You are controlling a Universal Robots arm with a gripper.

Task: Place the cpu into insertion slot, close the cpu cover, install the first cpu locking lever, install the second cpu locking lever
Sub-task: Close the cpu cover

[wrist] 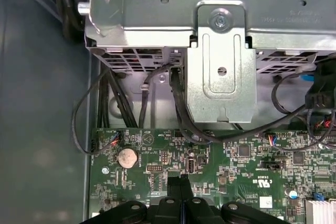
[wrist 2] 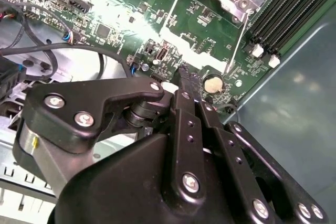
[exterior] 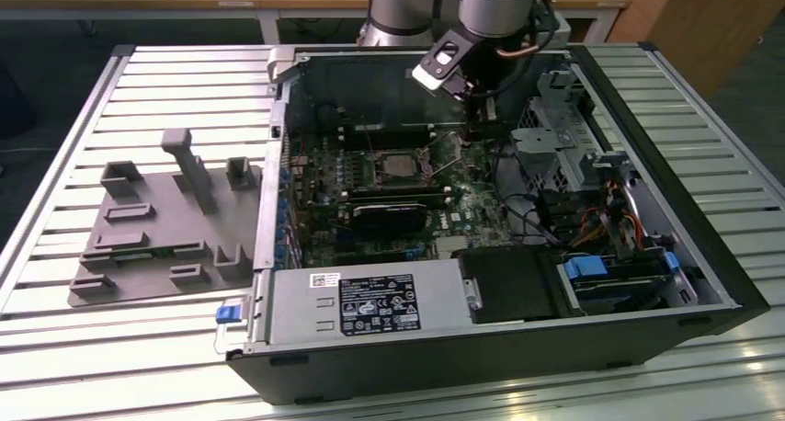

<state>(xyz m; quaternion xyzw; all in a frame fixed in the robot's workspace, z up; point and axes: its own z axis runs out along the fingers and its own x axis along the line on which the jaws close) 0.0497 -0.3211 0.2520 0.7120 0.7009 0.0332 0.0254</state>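
The exterior view looks down on the whole case (exterior: 491,366). Both wrist views look closely past the gripper (wrist: 179,181) at the motherboard (wrist 2: 105,9), sharing its coin cell (wrist 2: 212,83).

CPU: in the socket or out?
In. In the exterior view the cpu lies flat, seated on the motherboard. In the first wrist view the gripper is shut, nothing between its fingers.

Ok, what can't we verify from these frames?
- cpu seating: too small in exterior view; cut off by the edge in second wrist view.
- locking lever latched or not: too thin, exterior view.
- motherboard beneath the end effector: hidden by its body, both wrist views.
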